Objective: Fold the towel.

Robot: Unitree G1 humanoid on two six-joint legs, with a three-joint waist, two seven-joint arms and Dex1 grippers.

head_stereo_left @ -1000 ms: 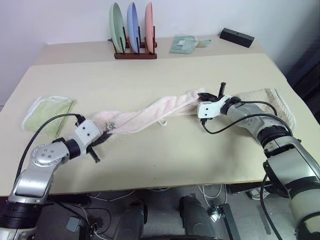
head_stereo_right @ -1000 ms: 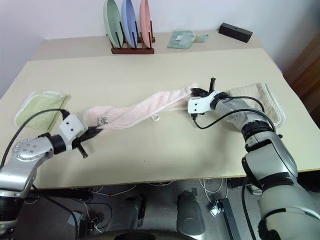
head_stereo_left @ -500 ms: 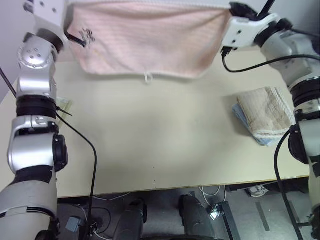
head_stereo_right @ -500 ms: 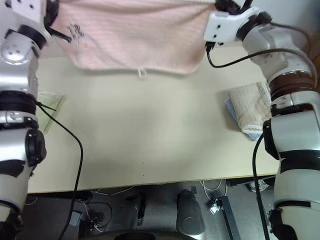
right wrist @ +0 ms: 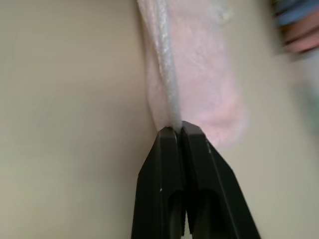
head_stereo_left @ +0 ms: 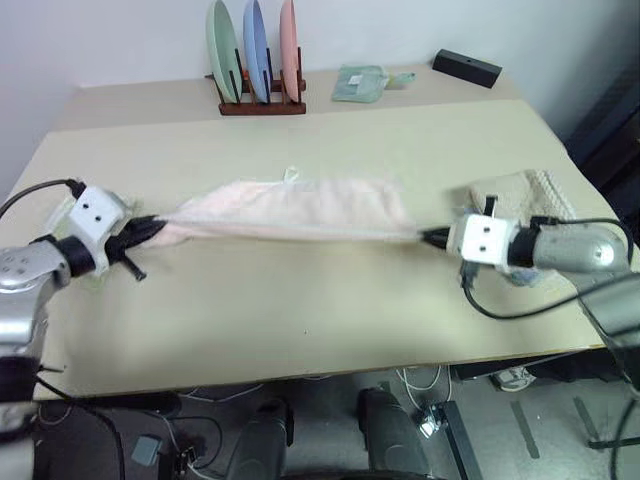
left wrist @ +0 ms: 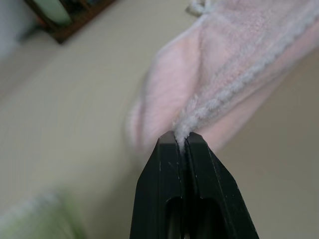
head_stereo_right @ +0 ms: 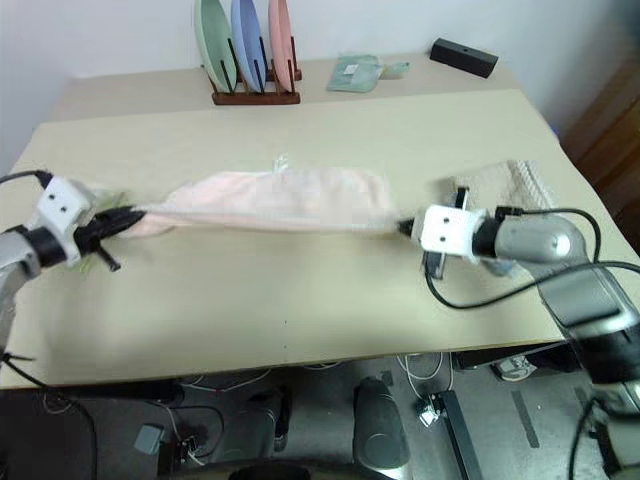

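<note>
Pink towel: soft terry cloth, fuzzy nap, with a coarser white corded edge. Beige towel: thicker cloth, ribbed weave. Green cloth: fluffy, pale-edged, blurred. Table: smooth, matt, cream-coloured top. Fingers of left gripper: black, smooth, matt, plastic-looking; same finish on right gripper. Wrist housings: white, smooth plastic; arm shells: silvery with a satin sheen. Cables: black, rubbery. Plates: smooth, faintly glossy, green, blue and pink. Rack: dark brown wood. Box: black, matt.
</note>
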